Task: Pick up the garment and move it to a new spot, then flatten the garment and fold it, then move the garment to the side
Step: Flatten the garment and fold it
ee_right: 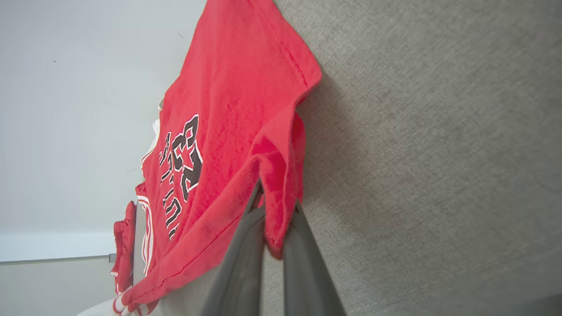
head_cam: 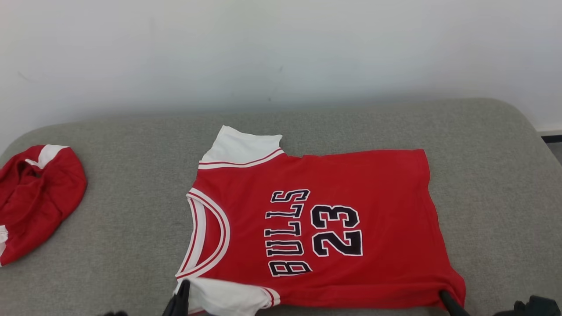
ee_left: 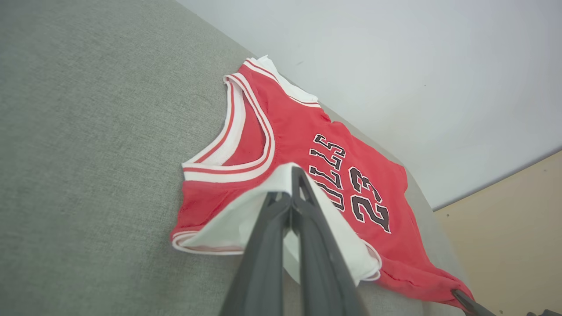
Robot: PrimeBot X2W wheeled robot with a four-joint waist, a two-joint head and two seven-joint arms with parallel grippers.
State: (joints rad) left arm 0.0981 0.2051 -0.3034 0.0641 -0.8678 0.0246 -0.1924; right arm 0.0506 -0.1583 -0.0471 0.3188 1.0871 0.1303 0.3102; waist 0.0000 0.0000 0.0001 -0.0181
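Lifting from here carries one big risk for you: the jersey point(head_cam: 316, 219) lies spread on its back in the middle of the cushion, number up and collar toward the robot's left, and it is held only by its near edge. The left gripper point(ee_left: 292, 193) is closed on the near white sleeve point(head_cam: 224, 298). The right gripper point(ee_right: 274, 210) is pinched onto the red hem corner point(head_cam: 454, 285), with the fabric bunched between its fingers. If your two arms rise or travel unevenly, I'd expect the cloth to twist and crease, undoing the flat lay.

A smaller worry is slip. The left fingers seem to hold only the sleeve's edge (a thin bite, judging from the wrist view), so a quick pull could strip it free and leave the shirt hanging from one corner. Smaller again: dragging rather than lifting may let the rough weave catch the far sleeve and roll it under.

Around you, a plain pale wall point(head_cam: 281, 52) stands behind everything. The grey cushion point(head_cam: 109, 197) is wide, soft-looking and rounded at its corners. A tan floor point(ee_left: 505, 219) shows beyond its edge. A second red garment point(head_cam: 35, 197) sits crumpled at the robot's far left, well apart from the jersey.
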